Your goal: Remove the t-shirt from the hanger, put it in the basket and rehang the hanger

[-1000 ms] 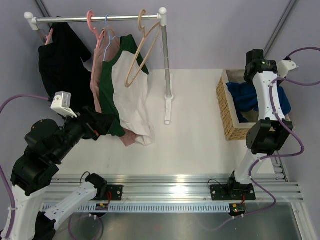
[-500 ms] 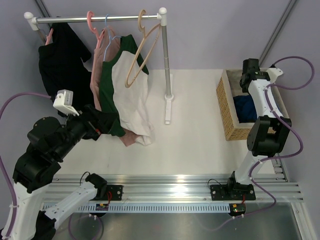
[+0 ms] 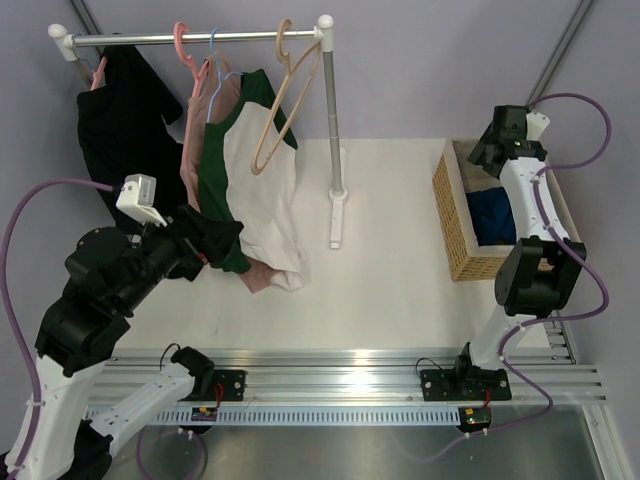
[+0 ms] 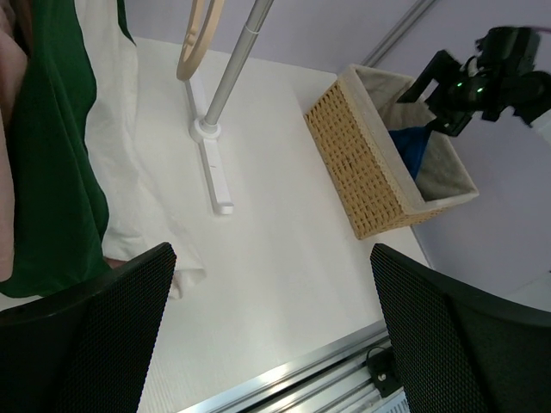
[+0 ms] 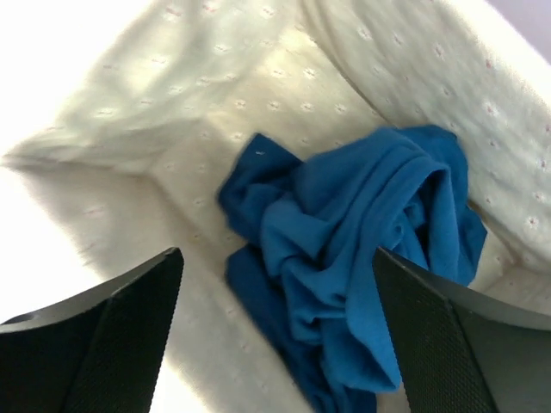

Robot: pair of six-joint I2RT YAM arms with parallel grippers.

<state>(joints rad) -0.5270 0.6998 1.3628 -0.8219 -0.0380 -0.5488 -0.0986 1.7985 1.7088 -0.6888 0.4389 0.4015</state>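
Note:
The dark blue t-shirt (image 5: pixel 362 258) lies crumpled at the bottom of the lined wicker basket (image 3: pixel 450 220), and shows there as a blue patch (image 3: pixel 492 215) (image 4: pixel 406 151). The bare tan wooden hanger (image 3: pixel 283 95) (image 4: pixel 200 39) hangs from the clothes rail (image 3: pixel 200 38) near its right post. My right gripper (image 5: pixel 276 252) (image 3: pixel 492 150) hovers open over the basket, above the t-shirt, with nothing between its fingers. At the left, my left gripper (image 4: pixel 271 249) (image 3: pixel 215 240) is open and empty, close to the hanging clothes.
On the rail also hang a white shirt with green sleeves (image 3: pixel 255 190), a pink garment (image 3: pixel 195 150) and a black garment (image 3: pixel 125 130). The rail's post (image 3: pixel 330 130) stands mid-table on a foot (image 4: pixel 215 176). An aluminium track (image 3: pixel 340 375) runs along the near edge.
My right gripper opened and let the t-shirt drop into the basket, then moved down and to the left. The left arm moved slightly sideways.

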